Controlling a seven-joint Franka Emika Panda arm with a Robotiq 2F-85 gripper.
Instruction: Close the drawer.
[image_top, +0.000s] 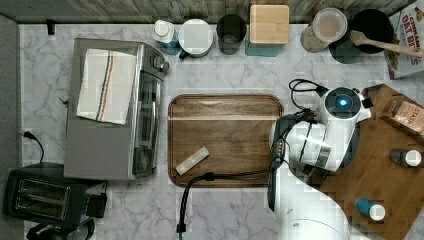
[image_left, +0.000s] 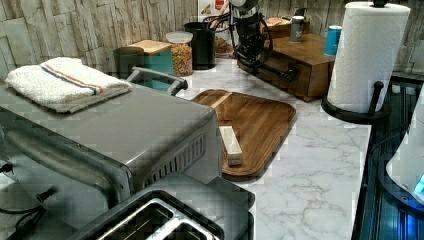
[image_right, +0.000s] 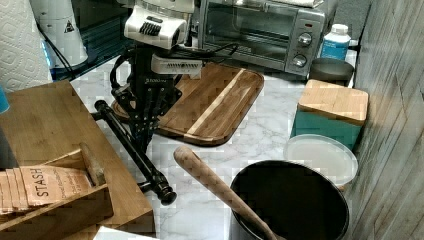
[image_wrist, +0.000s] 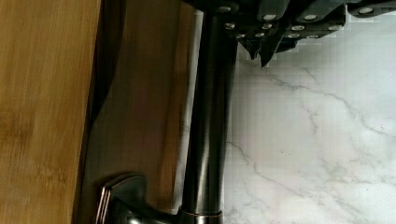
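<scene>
One drawer (image_left: 295, 75) flush in box; gripper (image_right: 142, 132) at handle (image_right: 132, 150).

1 tray (image_top: 225, 135), 2 bottles (image_top: 405, 157) (capped).

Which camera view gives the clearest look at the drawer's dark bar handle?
The right view: the handle shows end to end, the gripper beside it. The wrist view shows a close section of the bar; the left view shows it small and distant.
</scene>
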